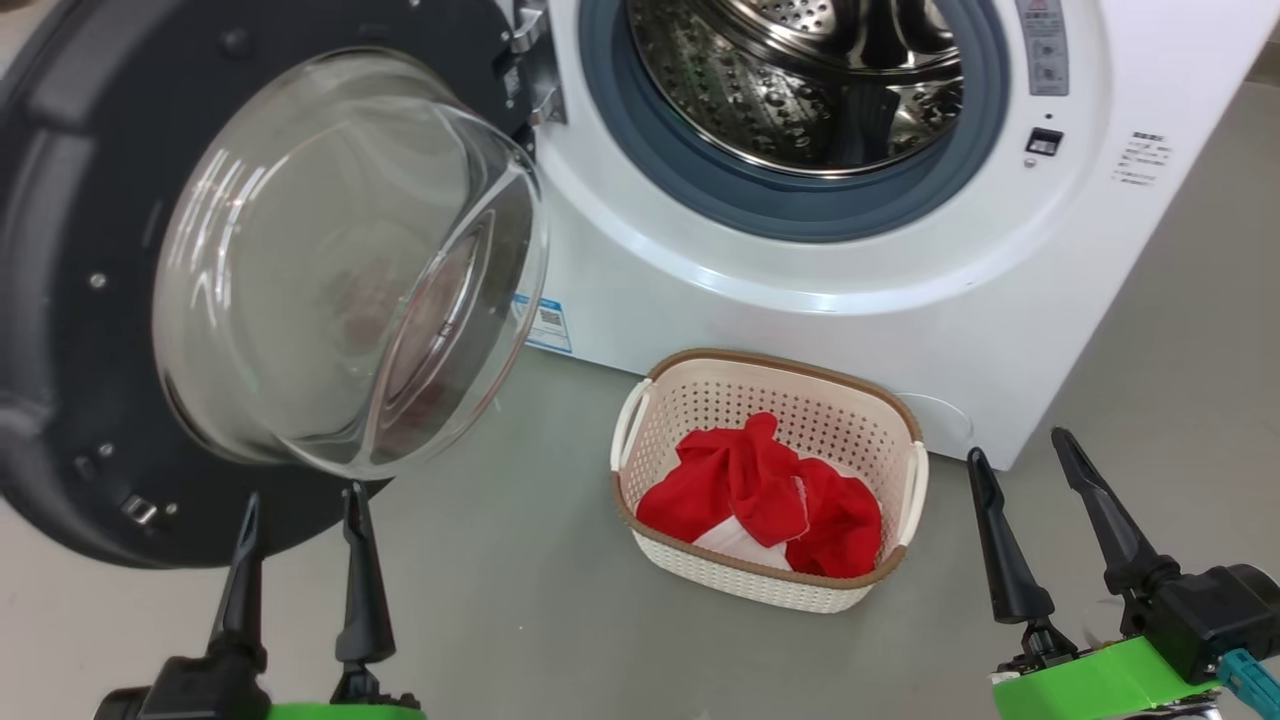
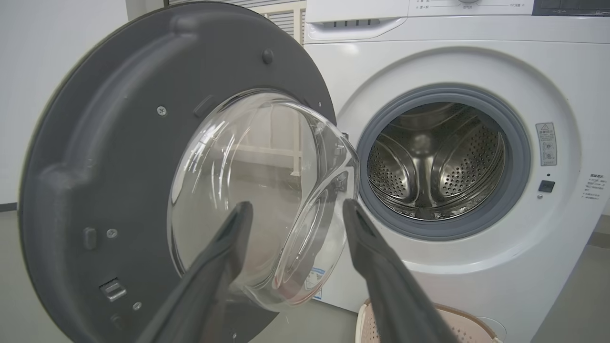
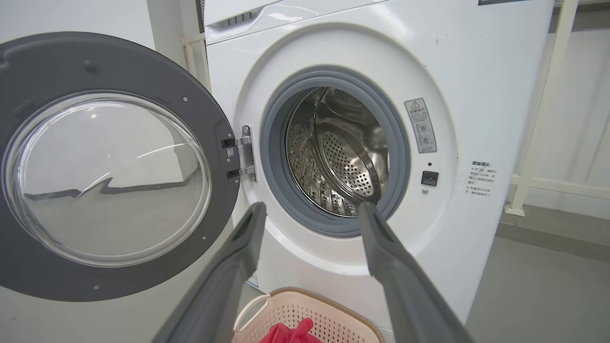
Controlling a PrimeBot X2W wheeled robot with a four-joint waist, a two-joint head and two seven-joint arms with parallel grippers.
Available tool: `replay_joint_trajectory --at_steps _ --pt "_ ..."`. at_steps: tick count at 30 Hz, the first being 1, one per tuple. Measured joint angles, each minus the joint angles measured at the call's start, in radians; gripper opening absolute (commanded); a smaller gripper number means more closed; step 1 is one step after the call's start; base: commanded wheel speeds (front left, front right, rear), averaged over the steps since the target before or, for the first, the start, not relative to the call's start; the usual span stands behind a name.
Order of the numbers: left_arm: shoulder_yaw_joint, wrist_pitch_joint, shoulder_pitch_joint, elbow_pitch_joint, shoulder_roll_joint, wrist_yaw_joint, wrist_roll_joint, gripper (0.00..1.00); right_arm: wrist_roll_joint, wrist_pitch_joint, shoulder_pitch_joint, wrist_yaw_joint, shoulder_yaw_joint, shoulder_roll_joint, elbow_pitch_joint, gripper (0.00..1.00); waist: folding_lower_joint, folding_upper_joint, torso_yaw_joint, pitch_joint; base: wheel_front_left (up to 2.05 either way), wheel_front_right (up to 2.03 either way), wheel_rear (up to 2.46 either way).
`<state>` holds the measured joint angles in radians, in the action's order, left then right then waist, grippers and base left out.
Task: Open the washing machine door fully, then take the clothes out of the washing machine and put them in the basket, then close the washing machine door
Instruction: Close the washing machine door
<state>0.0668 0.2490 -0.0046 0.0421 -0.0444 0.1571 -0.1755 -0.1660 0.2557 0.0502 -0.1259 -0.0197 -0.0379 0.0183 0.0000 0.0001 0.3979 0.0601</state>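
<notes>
The washing machine [image 1: 900, 250] stands with its door [image 1: 90, 300] swung wide open to the left, the glass bowl [image 1: 340, 270] bulging toward me. Its steel drum [image 1: 800, 70] looks bare inside. The red clothes [image 1: 760, 495] lie bunched in the cream basket [image 1: 900, 420] on the floor in front of the machine. My left gripper [image 1: 300, 505] is open just below the door's lower rim, holding nothing. My right gripper [image 1: 1020, 450] is open to the right of the basket, also holding nothing. The left wrist view shows the door [image 2: 105, 157] and drum [image 2: 438, 162]; the right wrist view shows the drum [image 3: 343, 157] and clothes [image 3: 288, 333].
Grey floor [image 1: 500, 600] stretches around the basket. A blue sticker [image 1: 545, 322] sits low on the machine's front. A white railing [image 3: 543, 119] and a raised ledge stand to the right of the machine.
</notes>
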Motion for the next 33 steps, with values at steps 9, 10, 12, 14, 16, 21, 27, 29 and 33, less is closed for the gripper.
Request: replay_joint_trajectory --at_steps 9,10,12,14,16,21,27,29,33 --pt "0.0 -0.01 0.006 -0.013 -0.004 0.011 0.0 1.0 0.0 0.0 0.0 0.0 0.005 0.0 -0.005 1.0 0.0 0.0 0.033 -0.01 0.0 0.0 0.0" --pt "0.0 -0.01 0.006 -0.013 -0.004 0.011 0.0 1.0 0.0 0.0 0.0 0.0 0.005 0.0 -0.005 1.0 0.0 0.0 0.035 -0.011 0.0 0.0 0.0" --pt "0.001 -0.01 0.006 -0.012 -0.004 0.011 0.0 1.0 0.0 0.0 0.0 0.0 0.005 0.0 -0.005 1.0 0.0 0.0 0.039 -0.011 0.0 0.0 0.0" --pt "0.001 -0.01 0.007 -0.012 -0.004 0.013 0.0 1.0 0.0 0.0 0.0 0.0 0.005 0.0 -0.005 1.0 0.0 0.0 0.041 -0.01 0.0 0.0 0.0" --pt "0.001 -0.01 0.007 -0.012 -0.005 0.017 0.0 1.0 0.0 0.0 0.0 0.0 0.005 0.0 -0.006 1.0 0.0001 0.0 0.041 -0.009 0.0 0.0 0.0" --pt "0.001 -0.01 0.008 -0.012 -0.005 0.022 0.0 1.0 0.0 0.0 0.0 0.0 0.006 0.0 -0.007 1.0 0.0 0.0 0.041 -0.009 0.0 0.0 0.0" --pt "-0.005 -0.01 0.007 0.005 -0.006 0.039 -0.002 0.36 0.0 0.0 0.0 0.0 0.007 0.0 -0.009 1.0 0.0 0.0 0.037 -0.009 0.0 0.0 0.0" --pt "-0.012 -0.01 0.007 0.015 -0.005 0.039 -0.014 0.0 0.0 0.0 0.0 0.0 0.007 0.0 -0.01 1.0 0.0 0.0 0.035 -0.007 0.0 0.0 0.0" --pt "-0.053 -0.003 -0.004 0.057 -0.007 0.038 -0.047 0.0 0.0 0.0 0.0 0.0 0.006 0.0 -0.013 1.0 0.0001 0.0 0.03 -0.002 0.0 0.0 0.0"
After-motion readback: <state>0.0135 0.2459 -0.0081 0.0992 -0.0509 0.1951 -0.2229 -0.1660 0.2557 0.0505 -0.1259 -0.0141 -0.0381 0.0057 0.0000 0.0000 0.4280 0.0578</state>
